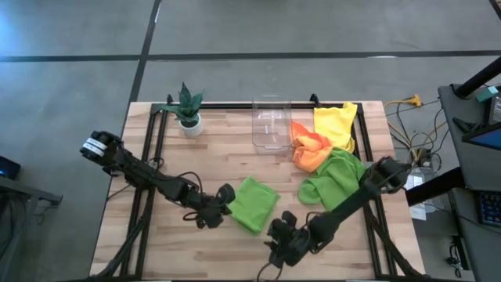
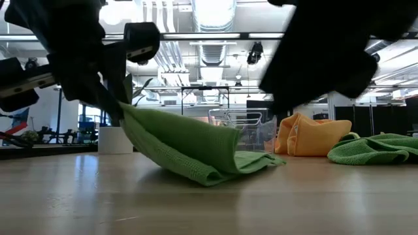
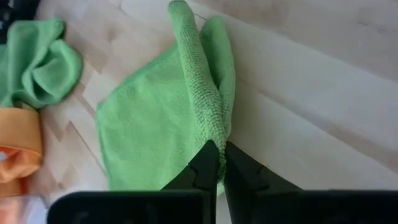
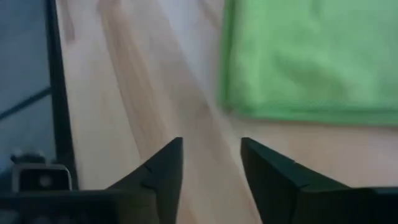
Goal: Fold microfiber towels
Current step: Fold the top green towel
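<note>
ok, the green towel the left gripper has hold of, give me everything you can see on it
The lime green towel is a soft, looped microfiber cloth, already doubled over. It lies mid-table on the wooden table, apart from the pile of other cloths. The left gripper is shut on its edge, lifting that side into a raised ridge while the rest rests flat. The right gripper stands open beside it, not touching.

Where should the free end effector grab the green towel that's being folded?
On the folded green towel, take the flat near edge facing the right end effector, which is open and empty. The left end effector pinches the raised left edge, so come in low from the front.
</note>
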`<action>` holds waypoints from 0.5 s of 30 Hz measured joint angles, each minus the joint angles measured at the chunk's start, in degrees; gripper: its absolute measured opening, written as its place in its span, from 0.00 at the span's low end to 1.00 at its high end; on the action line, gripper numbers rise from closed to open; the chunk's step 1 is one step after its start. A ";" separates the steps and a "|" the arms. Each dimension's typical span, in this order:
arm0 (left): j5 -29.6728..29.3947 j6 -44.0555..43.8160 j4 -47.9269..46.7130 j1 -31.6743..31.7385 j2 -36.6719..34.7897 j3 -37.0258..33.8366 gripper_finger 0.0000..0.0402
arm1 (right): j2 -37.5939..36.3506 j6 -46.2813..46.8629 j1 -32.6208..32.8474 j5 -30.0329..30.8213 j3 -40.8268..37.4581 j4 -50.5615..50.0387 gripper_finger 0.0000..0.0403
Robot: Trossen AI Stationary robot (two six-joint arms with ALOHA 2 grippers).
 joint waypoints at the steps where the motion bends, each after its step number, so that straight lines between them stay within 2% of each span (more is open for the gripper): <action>1: 0.21 -0.81 -0.20 0.04 0.00 -0.04 0.00 | 1.17 0.11 0.44 0.30 0.26 0.14 0.44; 4: 0.67 -2.11 -0.12 0.05 0.00 -0.15 0.00 | 4.74 0.09 1.61 3.01 1.74 -0.11 0.52; 10: 1.10 -2.70 -0.25 0.05 0.00 -0.22 0.00 | 10.73 -3.07 2.63 13.02 6.43 -0.15 0.66; 15: 1.30 -5.55 -0.28 0.18 0.00 -0.42 0.00 | 14.58 -7.21 2.41 15.42 10.55 -1.88 0.74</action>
